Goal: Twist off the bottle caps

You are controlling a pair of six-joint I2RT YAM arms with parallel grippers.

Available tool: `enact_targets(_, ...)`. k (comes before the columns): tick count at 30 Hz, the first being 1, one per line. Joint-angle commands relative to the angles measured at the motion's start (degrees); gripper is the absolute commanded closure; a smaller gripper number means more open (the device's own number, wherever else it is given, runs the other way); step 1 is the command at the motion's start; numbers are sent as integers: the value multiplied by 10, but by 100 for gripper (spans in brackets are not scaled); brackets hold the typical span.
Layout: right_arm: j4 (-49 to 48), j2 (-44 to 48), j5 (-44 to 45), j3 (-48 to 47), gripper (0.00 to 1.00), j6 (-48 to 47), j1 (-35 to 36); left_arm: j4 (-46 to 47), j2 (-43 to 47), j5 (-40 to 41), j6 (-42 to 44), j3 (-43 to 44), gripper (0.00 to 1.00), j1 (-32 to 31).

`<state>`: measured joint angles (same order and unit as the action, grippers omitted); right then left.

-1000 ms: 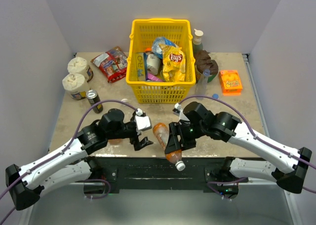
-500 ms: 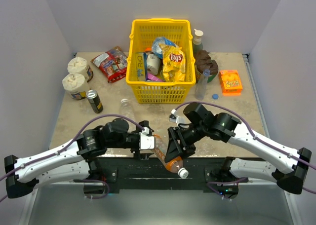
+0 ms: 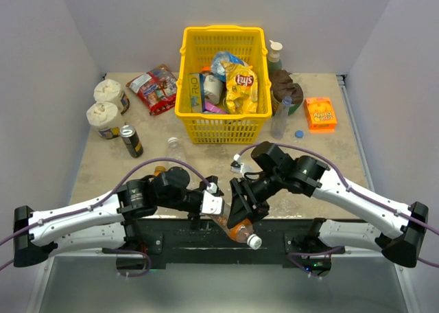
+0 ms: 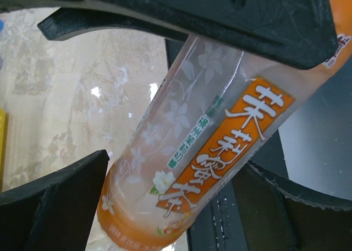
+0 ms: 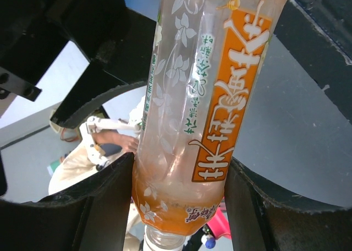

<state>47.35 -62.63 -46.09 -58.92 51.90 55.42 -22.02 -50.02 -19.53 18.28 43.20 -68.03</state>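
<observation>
A tall bottle (image 3: 238, 228) with an orange label hangs tilted over the table's near edge, its white cap (image 3: 254, 241) pointing toward the arm bases. My right gripper (image 3: 241, 210) is shut on the bottle (image 5: 187, 97), fingers pressed on both sides just above the neck (image 5: 179, 207). My left gripper (image 3: 218, 215) stands open around the bottle's base end (image 4: 209, 152); its jaws (image 4: 173, 207) straddle the base, with a gap on one side. A clear bottle (image 3: 279, 121) stands right of the basket, and a loose blue cap (image 3: 299, 133) lies beside it.
A yellow basket (image 3: 223, 131) of snacks stands at the back middle. Two white tubs (image 3: 104, 114) and a dark can (image 3: 130, 140) are at the left, with a red snack bag (image 3: 156, 88) behind them. An orange box (image 3: 320, 112) lies at the right. Another clear bottle (image 3: 175, 145) lies before the basket.
My left arm has swung right and toward the near edge, bringing its open jaws around the bottle's base. The right gripper has carried the bottle toward the near edge, over the table's rim.
</observation>
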Motion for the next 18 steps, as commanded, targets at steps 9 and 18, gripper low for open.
enact_targets(9, -209, 12, -96, 56, 62, 81, 0, 32, -13, -71, -31, 8, 7, -25)
enact_targets(18, -261, 19, -103, 86, 63, 121, -8, 37, -27, -84, -38, 11, 30, -47)
